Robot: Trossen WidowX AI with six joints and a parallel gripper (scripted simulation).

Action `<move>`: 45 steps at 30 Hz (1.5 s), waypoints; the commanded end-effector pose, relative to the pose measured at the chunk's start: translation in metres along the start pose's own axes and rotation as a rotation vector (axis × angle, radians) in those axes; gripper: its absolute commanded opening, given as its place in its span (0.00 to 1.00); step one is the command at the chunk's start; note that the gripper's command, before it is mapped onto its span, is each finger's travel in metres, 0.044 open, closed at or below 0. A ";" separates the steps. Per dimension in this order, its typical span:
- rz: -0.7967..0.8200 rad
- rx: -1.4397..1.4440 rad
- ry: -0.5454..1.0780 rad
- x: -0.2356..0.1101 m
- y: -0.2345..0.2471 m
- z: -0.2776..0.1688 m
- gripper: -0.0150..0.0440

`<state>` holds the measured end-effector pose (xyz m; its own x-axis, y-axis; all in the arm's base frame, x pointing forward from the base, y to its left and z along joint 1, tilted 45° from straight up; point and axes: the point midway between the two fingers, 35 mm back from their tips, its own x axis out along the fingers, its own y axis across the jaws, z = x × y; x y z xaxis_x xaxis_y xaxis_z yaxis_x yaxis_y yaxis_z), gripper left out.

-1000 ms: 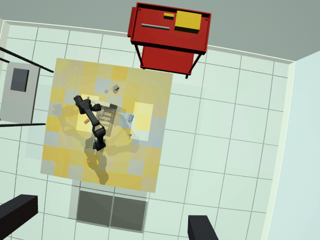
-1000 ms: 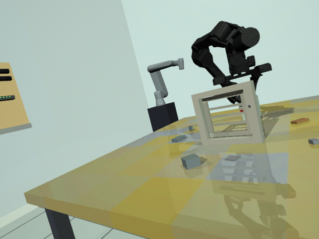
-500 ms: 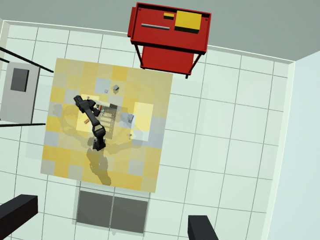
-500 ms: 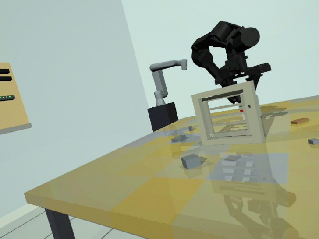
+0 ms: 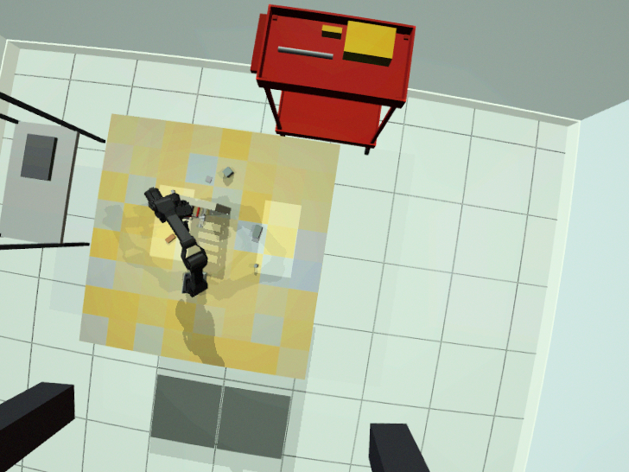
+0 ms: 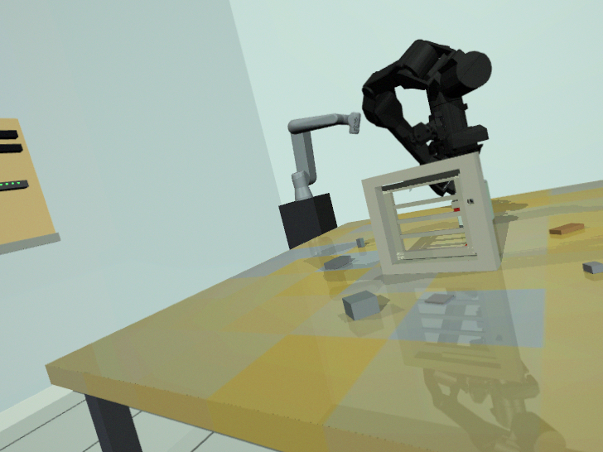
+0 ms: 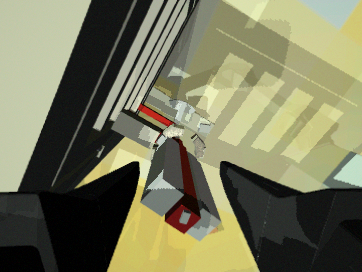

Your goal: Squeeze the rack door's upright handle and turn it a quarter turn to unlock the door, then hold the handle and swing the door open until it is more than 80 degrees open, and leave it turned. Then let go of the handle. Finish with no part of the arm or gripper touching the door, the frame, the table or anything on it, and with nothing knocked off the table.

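The cream rack frame (image 6: 482, 218) (image 7: 30, 60) stands on the table below the arm. The slatted door (image 6: 428, 217) appears to lie across its opening, seen only at a steep slant in the wrist view; its exact angle is hard to tell. The upright handle (image 7: 182, 200), grey with a dark red stripe, points toward the wrist camera. My gripper (image 7: 180, 167) (image 6: 446, 189) is open, with one black finger on each side of the handle and a visible gap on both sides. A red strip (image 7: 155, 115) shows beside the handle's base. How far the handle is turned is unclear.
A grey block (image 6: 360, 305) and a flat grey block (image 6: 338, 262) lie in front and left of the frame. An orange block (image 6: 566, 228) (image 5: 169, 238) and a small grey block (image 6: 592, 267) lie to its right in the exterior view. A red cart (image 5: 304, 71) stands beyond the table.
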<state>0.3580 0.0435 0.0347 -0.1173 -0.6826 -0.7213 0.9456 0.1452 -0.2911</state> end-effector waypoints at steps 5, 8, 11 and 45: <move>0.003 0.383 -0.006 0.001 0.001 0.002 0.74; 0.004 0.531 -0.006 0.001 0.001 0.002 0.74; 0.005 0.671 -0.006 0.001 0.001 0.002 0.74; 0.005 0.704 -0.006 0.001 0.001 0.002 0.43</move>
<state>0.3595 0.0421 0.0349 -0.1123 -0.6873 -0.7177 0.9182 -0.3479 0.1894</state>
